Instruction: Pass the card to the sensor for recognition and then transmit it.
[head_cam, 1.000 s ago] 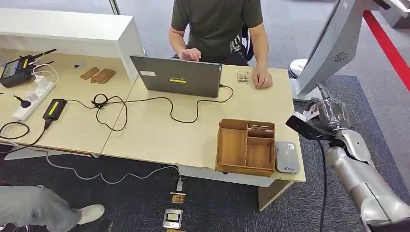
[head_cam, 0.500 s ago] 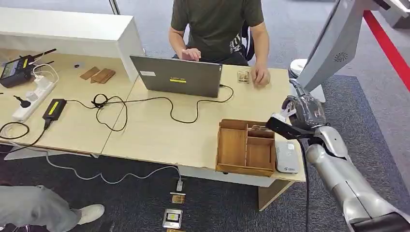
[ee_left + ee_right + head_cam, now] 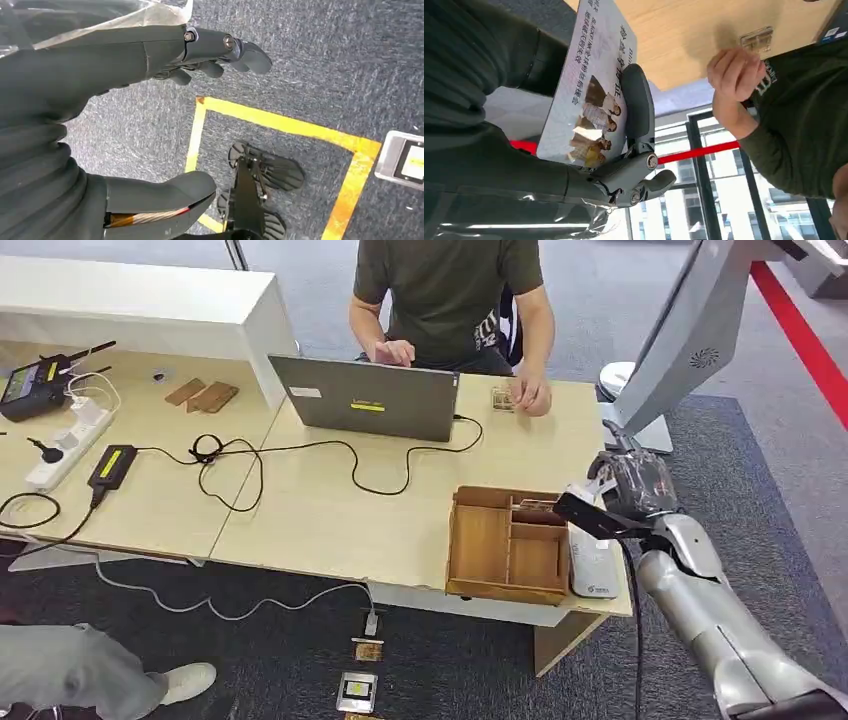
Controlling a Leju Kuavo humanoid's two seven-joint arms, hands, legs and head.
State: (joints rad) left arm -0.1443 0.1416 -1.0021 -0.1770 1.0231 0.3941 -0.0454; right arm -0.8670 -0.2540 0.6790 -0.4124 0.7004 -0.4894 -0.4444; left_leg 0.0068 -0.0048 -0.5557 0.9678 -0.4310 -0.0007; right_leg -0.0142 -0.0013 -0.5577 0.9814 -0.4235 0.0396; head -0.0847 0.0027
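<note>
The card (image 3: 589, 95) pinched in my right hand (image 3: 624, 165) carries lines of printed Chinese characters along one edge, above a picture of several people; the characters are too small and turned for me to read with certainty. The person's dark shirt (image 3: 804, 125) bears pale lettering low on the front, partly hidden and illegible. The laptop (image 3: 366, 400) lid carries a yellow label, unreadable.

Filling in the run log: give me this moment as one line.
right hand: holds card above sensor | left hand: open, hanging over floor | person's hand: on table
</note>
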